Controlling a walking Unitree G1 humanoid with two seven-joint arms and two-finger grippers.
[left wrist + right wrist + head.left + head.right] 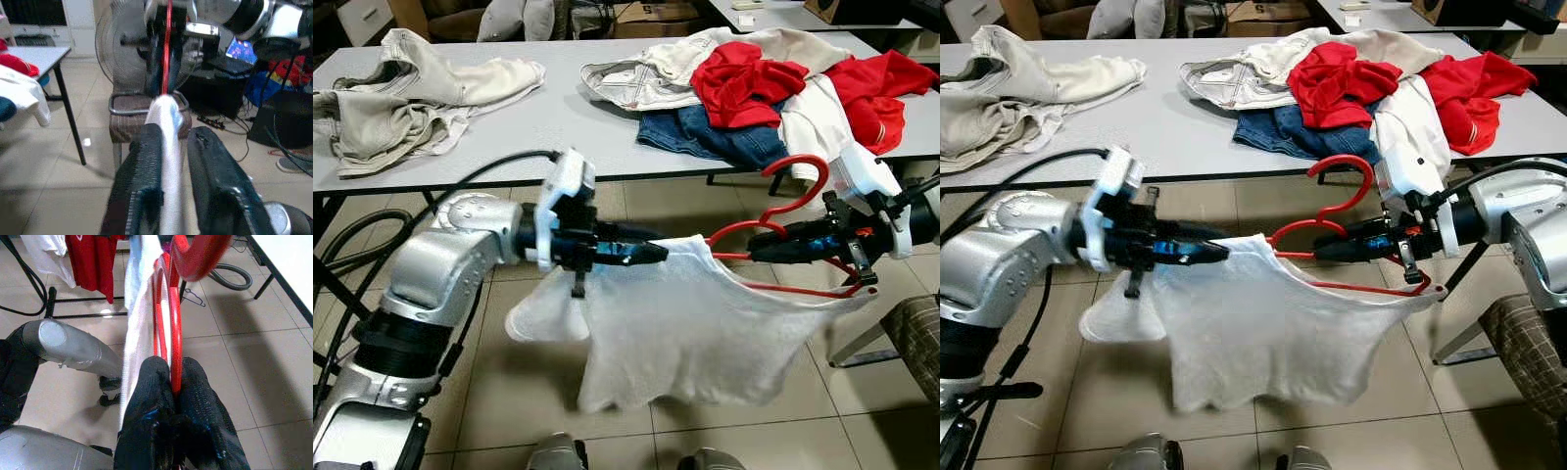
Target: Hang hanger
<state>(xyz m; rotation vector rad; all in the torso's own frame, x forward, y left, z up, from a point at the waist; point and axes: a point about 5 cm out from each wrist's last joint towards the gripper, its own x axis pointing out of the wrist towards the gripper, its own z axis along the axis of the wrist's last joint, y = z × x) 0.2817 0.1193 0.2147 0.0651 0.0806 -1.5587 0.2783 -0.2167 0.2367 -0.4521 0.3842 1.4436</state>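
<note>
My right pincer [1332, 249] is clamped on the red hanger [1351, 230], held below the counter [1175, 127] edge. My left pincer [1214, 252] is open around the white shirt [1263, 333]. I judge both grips must hold tension evenly while seating the collar.

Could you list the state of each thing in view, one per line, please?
red hanger: held level, half inside the shirt.
white shirt: draped between both grippers.
left gripper: open around the shirt.
right gripper: shut on the hanger.
clothes pile: heaped on the table.
beige garment: crumpled.
</note>
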